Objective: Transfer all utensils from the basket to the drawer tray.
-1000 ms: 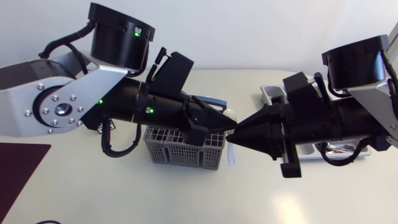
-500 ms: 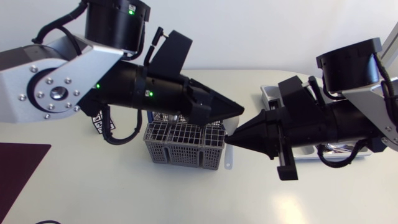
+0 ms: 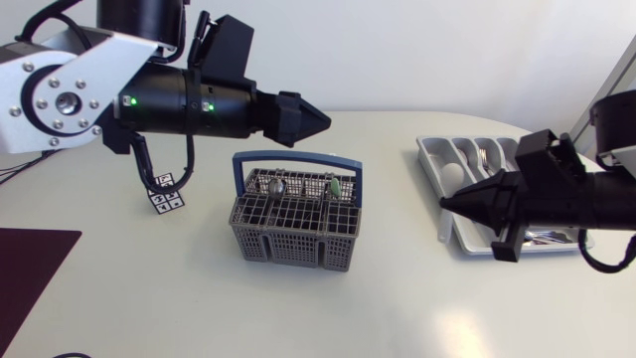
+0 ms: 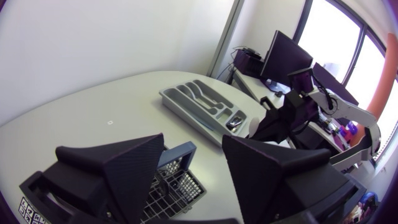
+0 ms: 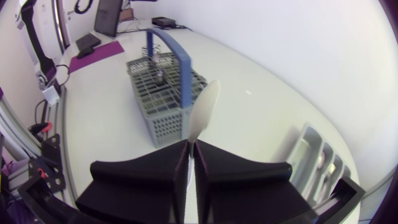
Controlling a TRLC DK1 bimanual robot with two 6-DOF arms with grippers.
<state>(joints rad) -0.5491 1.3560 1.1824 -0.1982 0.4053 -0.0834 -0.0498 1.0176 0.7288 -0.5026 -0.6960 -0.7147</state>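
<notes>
Within the right end effector's (image 5: 191,146) grip (bowl outward), a white spoon (image 5: 204,111)

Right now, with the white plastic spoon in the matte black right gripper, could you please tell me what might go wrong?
The white plastic spoon is pinched partway along its handle in the matte black right gripper, so it may swivel or slip. In the head view it hangs across the left edge of the grey drawer tray and might catch the rim when carried over.
</notes>
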